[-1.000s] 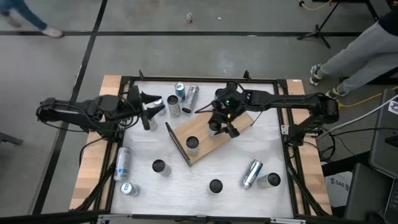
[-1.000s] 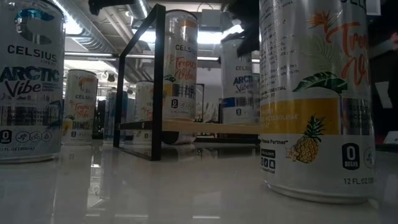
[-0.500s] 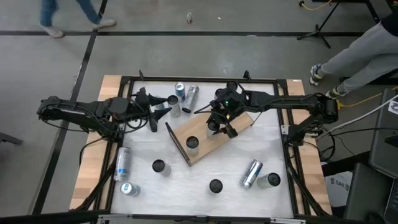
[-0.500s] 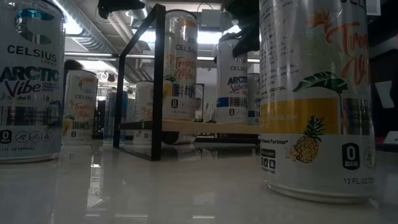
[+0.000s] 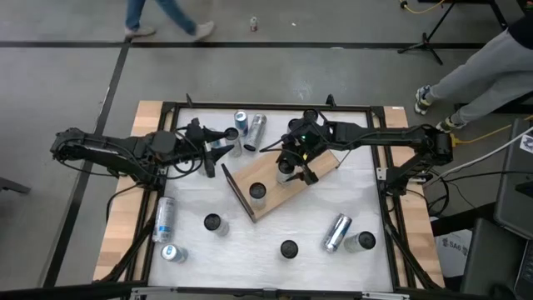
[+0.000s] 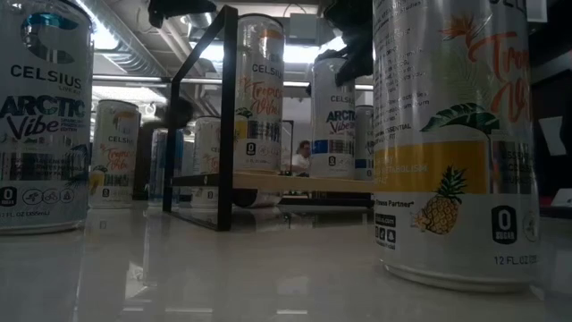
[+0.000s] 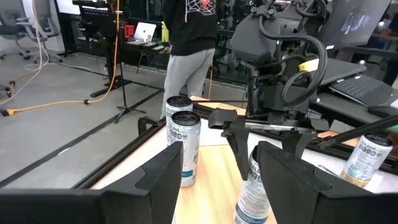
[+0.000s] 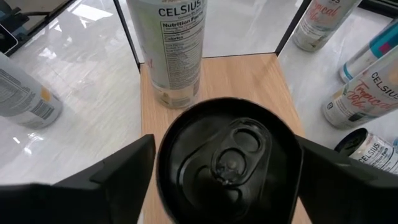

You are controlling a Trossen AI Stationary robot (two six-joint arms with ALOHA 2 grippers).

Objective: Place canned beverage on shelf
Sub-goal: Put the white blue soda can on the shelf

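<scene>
A: What does the can (image 8: pixel 229 158) look like?

B: Seen from the right wrist, it has a black top with the pull tab in place. In the low view its side is pale with "CELSIUS" and "ARCTIC" lettering.

A: Where is it?

B: Upright on the shelf (image 5: pixel 268 184), a light wood-grain board with a thin dark frame at one short end. A second can (image 5: pixel 258 192) stands on the shelf nearer that framed end, apart from the first.

A: And the right gripper (image 5: pixel 293 171)?

B: Directly over the can on the shelf. Its fingers (image 8: pixel 112 180) stand spread, one on each side of the can's top. A gap shows on one side; on the other I cannot tell whether the finger touches the rim. It does not look clamped.

A: The left gripper (image 5: pixel 218 148)?

B: Off the shelf, beside its framed end, pointing toward it, near the cans (image 5: pixel 248 127) just beyond that end. Its fingers (image 7: pixel 158 171) are apart with nothing between them.

A: Anything else around the shelf?

B: More cans, some upright, some lying, some close to the shelf. A person (image 7: pixel 193 37) stands beyond the table.
</scene>
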